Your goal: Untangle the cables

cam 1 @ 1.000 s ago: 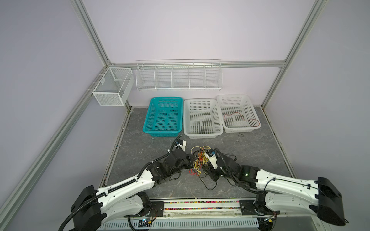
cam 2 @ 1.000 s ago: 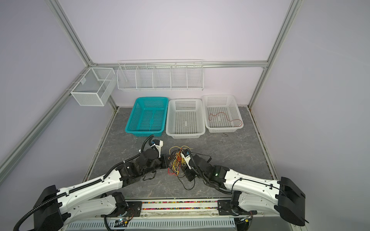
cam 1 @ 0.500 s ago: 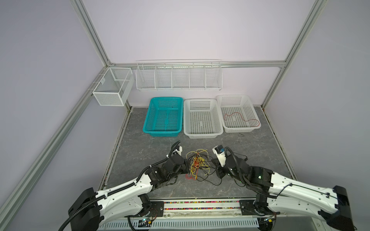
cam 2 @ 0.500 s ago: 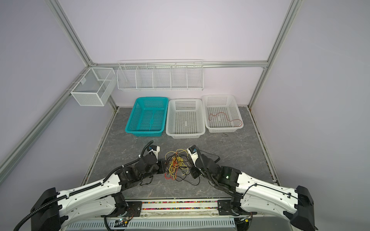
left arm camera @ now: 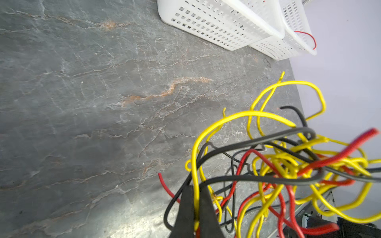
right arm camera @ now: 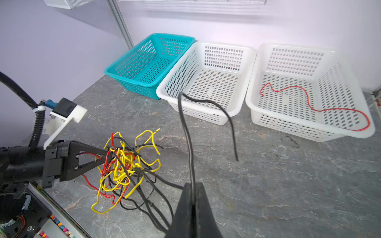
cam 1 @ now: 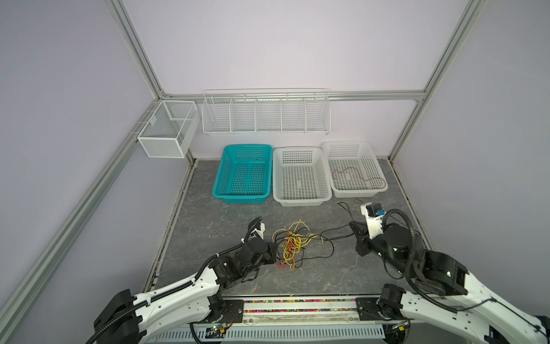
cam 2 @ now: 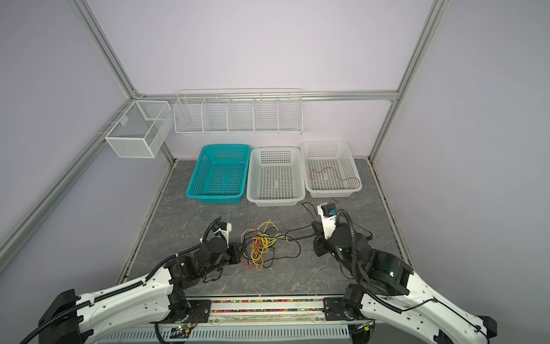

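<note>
The tangle of thin black, yellow and red cables point(cam 1: 293, 247) lies on the grey marbled tabletop point(cam 1: 208, 226) between the two arms; inside the knot single strands cannot be followed. The left gripper point(left arm camera: 195, 190) is pinched together on a yellow strand point(left arm camera: 193, 160) at the knot's edge; in both top views its tips merge with the wires. The right gripper point(right arm camera: 193, 186), its fingers cropped by the frame edge, is clamped on a long black cable point(right arm camera: 185, 127) running out of the tangle; the free end arcs up beyond the grip. A lone red wire point(right arm camera: 309, 101) lies in the right-hand white perforated plastic basket point(right arm camera: 292, 121); whether it crosses the rim is unclear.
</note>
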